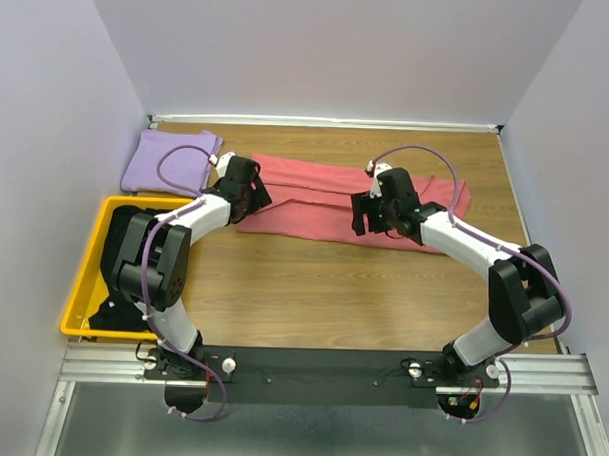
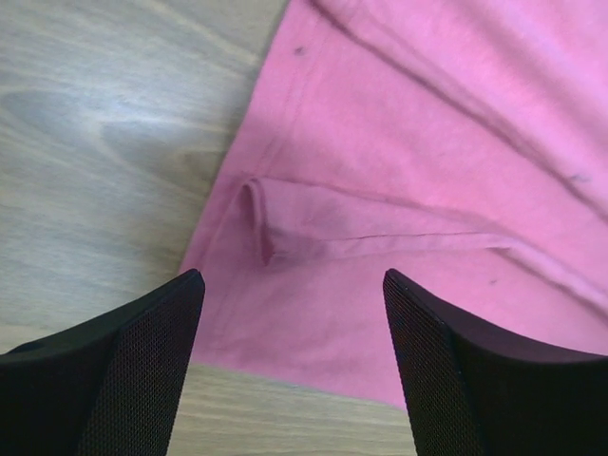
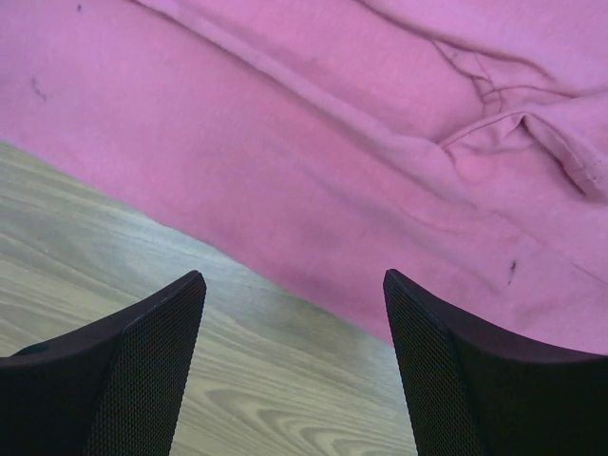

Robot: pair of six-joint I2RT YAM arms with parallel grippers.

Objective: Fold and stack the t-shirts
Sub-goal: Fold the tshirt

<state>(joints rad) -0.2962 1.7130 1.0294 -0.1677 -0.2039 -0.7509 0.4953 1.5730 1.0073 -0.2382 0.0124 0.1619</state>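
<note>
The black left gripper (image 2: 293,313) and right gripper (image 3: 293,313) are held spread above one salmon-pink cloth t-shirt (image 1: 316,193), stretched left-to-right; one folded lavender-purple t-shirt (image 1: 172,163) is laid beside.

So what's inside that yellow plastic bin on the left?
What looks like black cloth shows at the near end of the yellow plastic bin. The left arm covers most of the inside, so how much lies there cannot be seen.
</note>
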